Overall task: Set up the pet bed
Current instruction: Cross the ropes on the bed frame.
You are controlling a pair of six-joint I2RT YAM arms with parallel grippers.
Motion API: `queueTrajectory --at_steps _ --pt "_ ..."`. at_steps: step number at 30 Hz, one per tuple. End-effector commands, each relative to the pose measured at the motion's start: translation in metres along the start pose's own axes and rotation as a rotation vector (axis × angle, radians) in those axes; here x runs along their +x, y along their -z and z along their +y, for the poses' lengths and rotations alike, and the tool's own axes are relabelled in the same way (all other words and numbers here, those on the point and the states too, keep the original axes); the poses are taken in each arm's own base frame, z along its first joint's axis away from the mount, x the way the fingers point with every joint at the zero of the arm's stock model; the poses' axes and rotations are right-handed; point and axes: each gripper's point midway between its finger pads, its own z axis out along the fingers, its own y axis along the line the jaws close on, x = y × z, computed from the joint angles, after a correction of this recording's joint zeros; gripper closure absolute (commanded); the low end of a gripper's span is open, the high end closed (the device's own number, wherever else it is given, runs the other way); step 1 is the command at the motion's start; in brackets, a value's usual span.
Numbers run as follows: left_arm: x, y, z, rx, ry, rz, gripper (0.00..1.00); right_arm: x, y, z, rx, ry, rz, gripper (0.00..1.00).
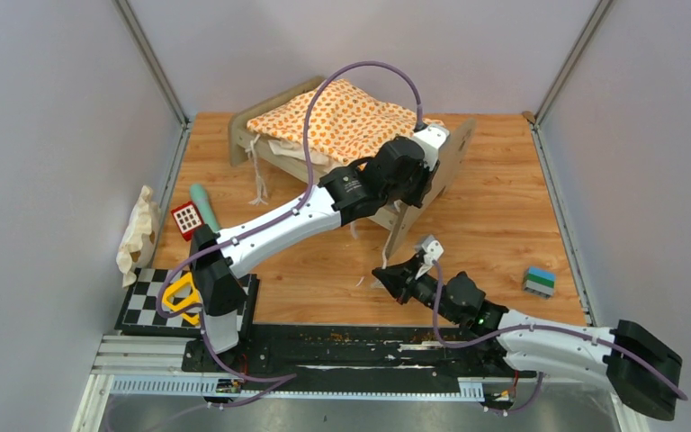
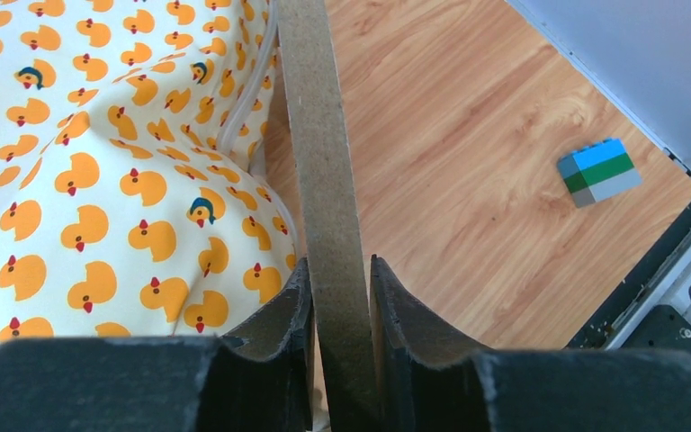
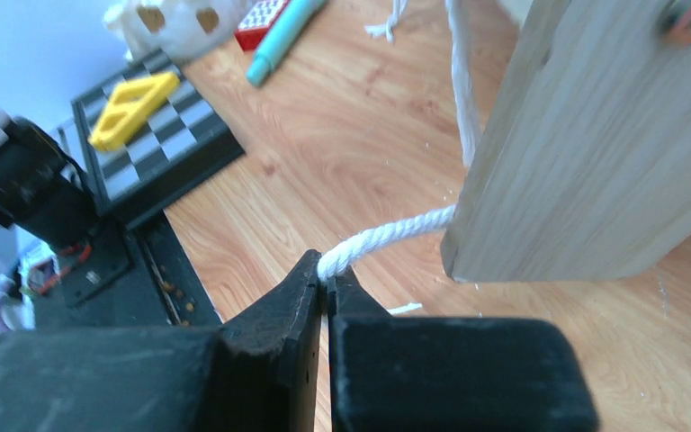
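One pet bed (image 1: 245, 126), apparently part set up: cushion (image 1: 342, 117) lies on, right gripper (image 3: 328, 270) pinches unfastened tie cord (image 3: 387, 236), left gripper (image 2: 337, 267) clamps end board (image 2: 319, 162).

My left claw (image 2: 337, 270) clamps the pet bed (image 1: 450, 157) at its right end; the cushion (image 1: 342, 121) lies on the bed. Just before that end my right claw (image 3: 328, 270) pinches a cord (image 3: 387, 232). The brick (image 1: 539, 281) sits right of the bed, nearer me; the mat (image 1: 144, 306) left, nearer.
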Motion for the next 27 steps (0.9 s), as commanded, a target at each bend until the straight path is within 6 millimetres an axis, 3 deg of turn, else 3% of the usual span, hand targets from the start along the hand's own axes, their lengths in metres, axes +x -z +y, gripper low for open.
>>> queueTrajectory --at_steps 1,9,13,16,18,22,27 --pt "0.013 -0.013 -0.056 0.348 -0.112 -0.004 1.00 -0.019 0.010 0.000 0.040 -0.103 -0.052 1.00" --pt "0.078 -0.014 -0.088 0.496 -0.169 0.106 1.00 -0.004 0.029 -0.011 0.093 -0.161 -0.023 1.00" --pt "0.097 -0.016 -0.095 0.494 -0.145 0.098 1.00 0.009 0.032 -0.017 0.124 -0.166 0.033 1.00" --pt "0.113 -0.016 -0.098 0.486 -0.140 0.098 0.90 0.020 0.035 -0.022 0.155 -0.191 0.064 1.00" --pt "0.121 -0.016 -0.099 0.475 -0.144 0.103 0.78 0.028 0.037 -0.026 0.182 -0.203 0.085 1.00" --pt "0.119 -0.010 -0.098 0.451 -0.158 0.090 0.67 0.036 0.040 -0.032 0.211 -0.203 0.110 1.00" --pt "0.083 0.016 -0.090 0.406 -0.183 0.000 0.52 0.040 0.043 -0.033 0.220 -0.198 0.134 1.00"
